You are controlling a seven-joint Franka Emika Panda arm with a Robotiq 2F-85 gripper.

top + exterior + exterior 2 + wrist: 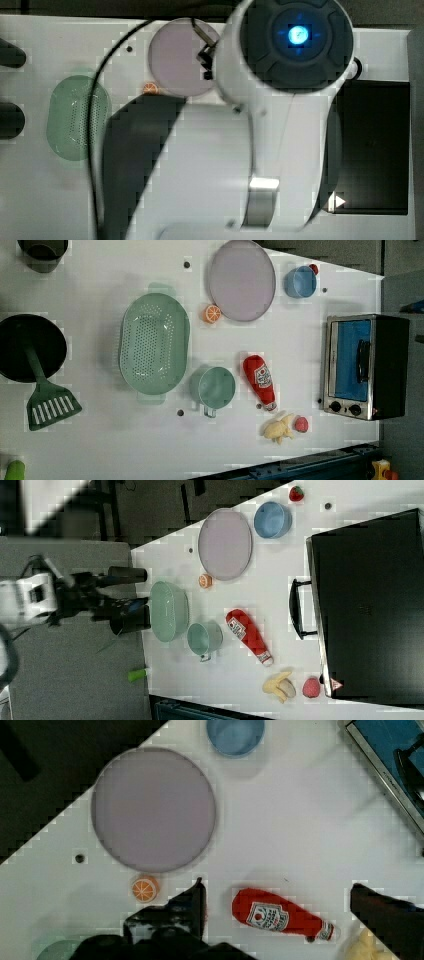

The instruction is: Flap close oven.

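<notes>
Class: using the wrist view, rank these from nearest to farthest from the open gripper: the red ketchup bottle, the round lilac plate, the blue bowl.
1. Red ketchup bottle, lying between the fingers of the gripper.
2. Round lilac plate, beyond the orange slice.
3. Blue bowl, at the table's far edge.

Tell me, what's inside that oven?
The oven has its blue-tinted glass door up against the front, handle across it. The glass hides the inside, so any contents cannot be seen.

white table (310, 355), dark grey floor (75, 680) beside.
</notes>
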